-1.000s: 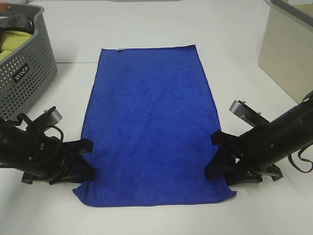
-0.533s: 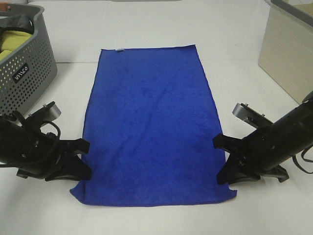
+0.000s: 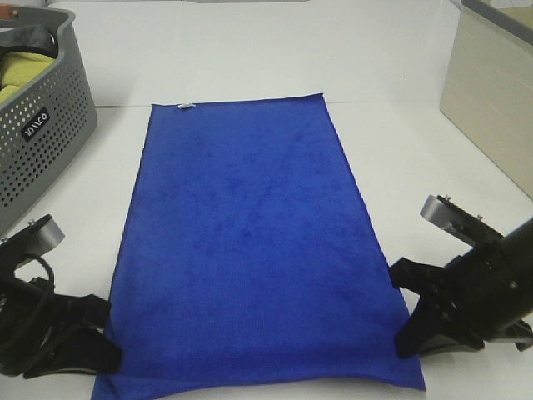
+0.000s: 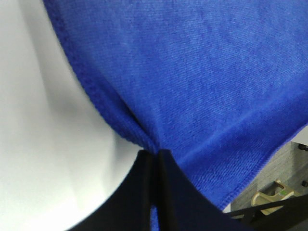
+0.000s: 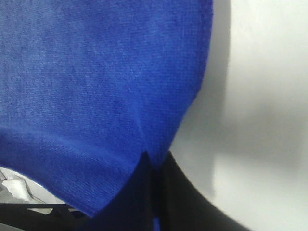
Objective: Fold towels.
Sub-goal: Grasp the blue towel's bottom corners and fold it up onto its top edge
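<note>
blue towel (image 3: 246,242) spread on white desk (image 3: 250,50), mid frame; left hand (image 3: 107,337) & right hand (image 3: 405,321) each clenched on its side edge nr lower corners.

Towel (image 3: 250,250) lies on the table (image 3: 250,50) with its near end lifted, running away from the two grippers: left gripper (image 3: 107,337) at its near left edge, right gripper (image 3: 404,312) at its near right edge (both close to the corners). Basket (image 3: 42,133) sits well beyond the left gripper, box (image 3: 491,92) well beyond the right one.
</note>
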{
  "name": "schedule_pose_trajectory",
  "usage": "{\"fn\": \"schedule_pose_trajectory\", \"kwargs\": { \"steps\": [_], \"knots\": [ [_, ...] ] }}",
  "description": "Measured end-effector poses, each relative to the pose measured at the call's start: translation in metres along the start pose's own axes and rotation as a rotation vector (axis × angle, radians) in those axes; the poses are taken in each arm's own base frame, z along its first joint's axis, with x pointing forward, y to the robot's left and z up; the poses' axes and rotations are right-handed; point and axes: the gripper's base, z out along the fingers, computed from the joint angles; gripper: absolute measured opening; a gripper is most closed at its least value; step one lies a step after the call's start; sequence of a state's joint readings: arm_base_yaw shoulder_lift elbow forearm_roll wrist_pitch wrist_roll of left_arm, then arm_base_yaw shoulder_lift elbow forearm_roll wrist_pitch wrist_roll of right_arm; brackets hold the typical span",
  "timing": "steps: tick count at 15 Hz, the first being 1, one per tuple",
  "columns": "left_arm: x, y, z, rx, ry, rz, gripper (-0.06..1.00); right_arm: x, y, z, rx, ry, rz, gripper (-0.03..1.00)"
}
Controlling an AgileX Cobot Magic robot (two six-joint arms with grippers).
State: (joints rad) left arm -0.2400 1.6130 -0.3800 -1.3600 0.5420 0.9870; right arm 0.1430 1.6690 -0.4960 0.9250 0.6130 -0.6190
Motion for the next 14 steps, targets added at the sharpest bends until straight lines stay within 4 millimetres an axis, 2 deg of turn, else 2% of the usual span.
{"fn": "schedule_pose_trajectory", "kwargs": {
  "steps": [3, 5, 7, 9, 14],
  "knots": [
    [0.015, -0.004, -0.007, 0.046, 0.018, 0.003, 0.01, 0.029, -0.005, -0.002, 0.006, 0.028, 0.012, 0.0],
    [0.016, -0.006, -0.008, 0.067, 0.017, -0.006, 0.01, 0.03, -0.003, -0.006, 0.003, 0.011, 0.003, 0.0],
    [0.012, -0.009, -0.009, 0.078, 0.001, -0.011, 0.01, 0.022, 0.001, -0.009, -0.008, -0.007, -0.006, 0.0],
    [-0.004, -0.017, -0.013, 0.098, -0.044, 0.009, 0.01, 0.003, 0.01, -0.018, -0.022, -0.049, -0.041, 0.0],
    [-0.073, -0.043, -0.036, 0.035, -0.237, 0.038, 0.01, -0.078, 0.044, -0.055, -0.015, -0.202, -0.154, 0.0]
  ]
}}
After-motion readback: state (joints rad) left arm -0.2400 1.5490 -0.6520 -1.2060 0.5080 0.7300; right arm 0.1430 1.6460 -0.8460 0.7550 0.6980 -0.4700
